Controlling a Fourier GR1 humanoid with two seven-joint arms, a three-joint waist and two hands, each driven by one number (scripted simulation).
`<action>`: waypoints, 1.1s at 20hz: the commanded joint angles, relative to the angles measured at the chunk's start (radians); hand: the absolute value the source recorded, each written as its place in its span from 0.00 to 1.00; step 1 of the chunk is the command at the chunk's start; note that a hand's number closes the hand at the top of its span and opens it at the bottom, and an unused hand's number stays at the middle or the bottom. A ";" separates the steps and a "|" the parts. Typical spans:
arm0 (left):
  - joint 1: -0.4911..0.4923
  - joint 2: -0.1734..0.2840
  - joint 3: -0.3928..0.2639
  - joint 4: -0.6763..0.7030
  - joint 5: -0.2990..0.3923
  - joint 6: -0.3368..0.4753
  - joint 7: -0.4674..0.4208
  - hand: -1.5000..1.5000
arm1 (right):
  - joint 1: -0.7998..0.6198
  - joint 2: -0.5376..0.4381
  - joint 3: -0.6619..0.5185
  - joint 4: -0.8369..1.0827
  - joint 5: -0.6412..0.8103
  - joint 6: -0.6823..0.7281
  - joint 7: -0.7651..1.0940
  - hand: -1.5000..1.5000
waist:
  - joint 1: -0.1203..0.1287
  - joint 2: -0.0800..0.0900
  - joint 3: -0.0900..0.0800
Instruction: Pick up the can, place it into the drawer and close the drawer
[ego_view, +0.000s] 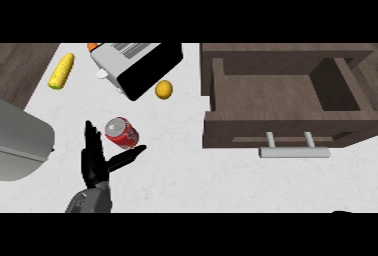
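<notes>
Left hand stood open, fingers straight, thumb spread, grasping nothing. Red can stood on white counter between fingers and thumb. Open drawer sat well right of hand.

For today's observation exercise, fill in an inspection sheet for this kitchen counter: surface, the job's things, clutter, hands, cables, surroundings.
Surface: white counter, lightly marbled.
Job's things: red can standing upright, left of the drawer; drawer open, nothing seen inside, handle facing the robot.
Clutter: toaster, corn cob, small orange fruit.
Hands: left hand open, fingers and thumb either side of the can, not curled round it; right hand barely in view.
Cables: nothing seen.
Surroundings: grey appliance at the left edge.
</notes>
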 joint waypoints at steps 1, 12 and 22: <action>-0.067 0.020 0.073 0.144 0.041 -0.046 -0.061 0.00 | 0.008 -0.023 -0.056 0.029 -0.049 0.050 -0.035 0.00 | -0.002 0.000 0.000; -0.320 0.089 0.177 0.560 0.064 -0.154 -0.266 0.00 | -0.082 -0.018 0.018 -0.046 0.043 -0.013 0.111 0.00 | -0.011 0.005 -0.002; -0.392 0.076 0.164 0.646 0.074 -0.331 -0.285 1.00 | -0.068 -0.031 -0.067 -0.027 -0.033 0.017 0.063 0.00 | -0.013 0.004 -0.001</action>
